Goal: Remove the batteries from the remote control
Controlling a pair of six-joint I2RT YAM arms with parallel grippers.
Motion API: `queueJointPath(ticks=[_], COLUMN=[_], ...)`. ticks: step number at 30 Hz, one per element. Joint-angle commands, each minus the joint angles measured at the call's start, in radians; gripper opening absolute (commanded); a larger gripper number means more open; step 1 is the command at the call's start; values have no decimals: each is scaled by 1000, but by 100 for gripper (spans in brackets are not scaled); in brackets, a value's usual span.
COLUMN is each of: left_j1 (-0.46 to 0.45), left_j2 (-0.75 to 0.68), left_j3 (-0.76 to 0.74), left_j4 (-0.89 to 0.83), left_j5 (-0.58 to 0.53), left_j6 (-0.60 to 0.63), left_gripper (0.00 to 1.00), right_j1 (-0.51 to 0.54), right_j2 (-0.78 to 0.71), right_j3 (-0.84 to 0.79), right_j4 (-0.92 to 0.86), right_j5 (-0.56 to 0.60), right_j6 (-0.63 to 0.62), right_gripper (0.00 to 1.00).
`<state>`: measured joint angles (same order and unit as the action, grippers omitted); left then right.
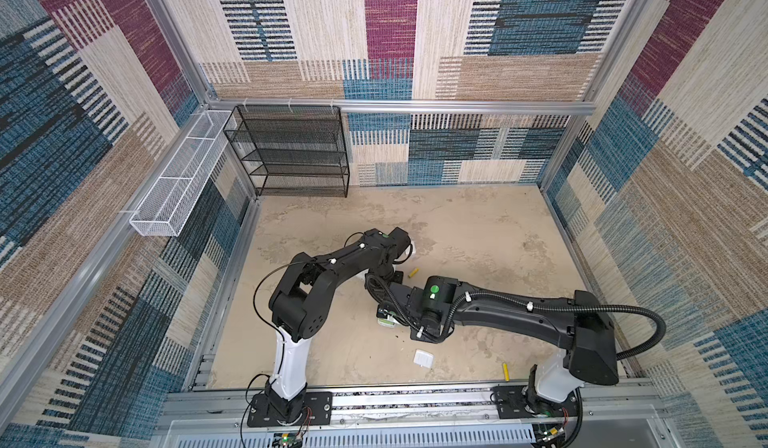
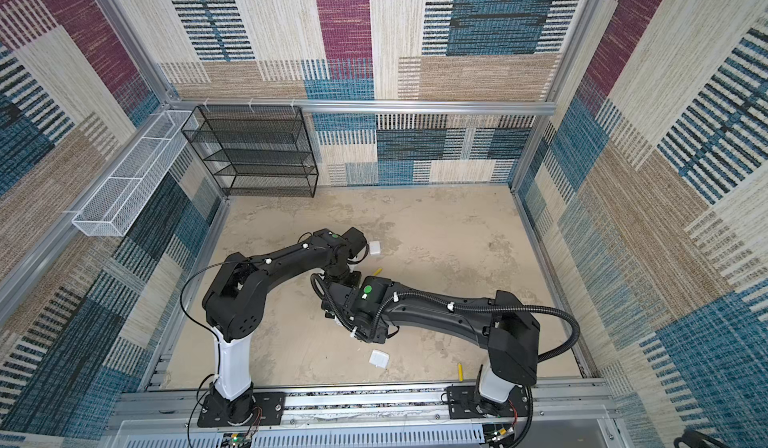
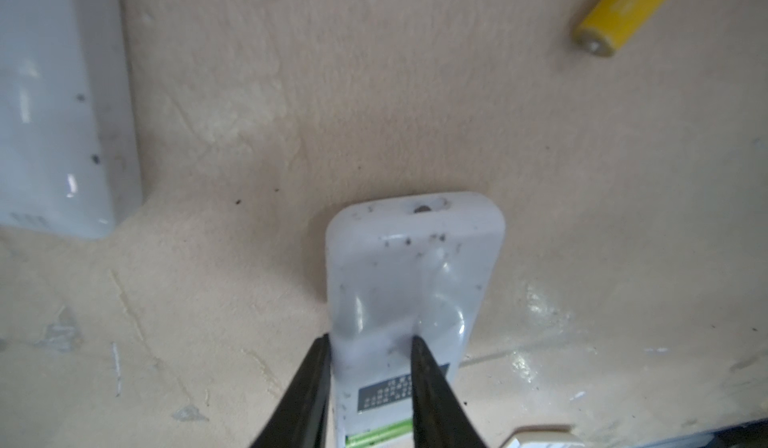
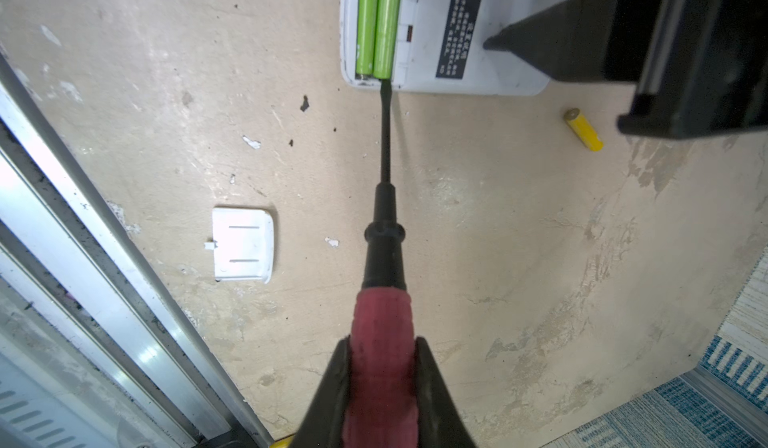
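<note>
Clamping down on the red handle, the right fingers [image 4: 337, 367] are closed tight on the screwdriver [image 4: 384, 163]. We follow its black shaft straight out to the tip, which sits at the end of one green battery [image 4: 387, 26]. Right alongside lies the second green battery [image 4: 368, 22], both seated in the open compartment of the remote [image 4: 509, 74], which lies back-up on the tabletop [image 1: 478, 238].

Over to the left fingers [image 3: 424, 371]: they stand apart, clamped round nothing. One tip is down on the remote's back near its printed label, the other just outside its long edge.

Looking further out, we spot one yellow battery [image 4: 584, 130] loose on the tabletop near the remote. In a top view a second yellow battery [image 1: 506, 371] lies well apart, just beside the front rail [image 1: 374, 402]. A white cover [image 4: 243, 244] lies flat between the remote and that rail. In the left wrist view another white casing [image 3: 54, 113] lies near the remote, and we cannot tell what it is
</note>
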<state>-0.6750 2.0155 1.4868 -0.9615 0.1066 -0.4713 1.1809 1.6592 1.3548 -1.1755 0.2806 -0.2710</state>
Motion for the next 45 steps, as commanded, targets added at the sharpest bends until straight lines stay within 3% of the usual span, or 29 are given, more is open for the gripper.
queueJointPath(ticks=[1, 8, 17, 45], left_j1=[-3, -8, -7, 8], left_j2=[9, 28, 46, 114], left_j3=[-4, -5, -2, 65], left_j4=[-10, -9, -8, -29], left_j5=[-36, -28, -37, -34], left_j6=[-6, -6, 11, 95], left_gripper=[34, 33, 33, 31], right_j1=[3, 6, 6, 7], right_j2=[12, 32, -10, -107], right_j3=[7, 10, -68, -309], right_j4=[9, 51, 189, 494], right_j5=[-6, -18, -108, -98], right_j6=[-3, 2, 155, 499], right_gripper=[0, 0, 0, 0])
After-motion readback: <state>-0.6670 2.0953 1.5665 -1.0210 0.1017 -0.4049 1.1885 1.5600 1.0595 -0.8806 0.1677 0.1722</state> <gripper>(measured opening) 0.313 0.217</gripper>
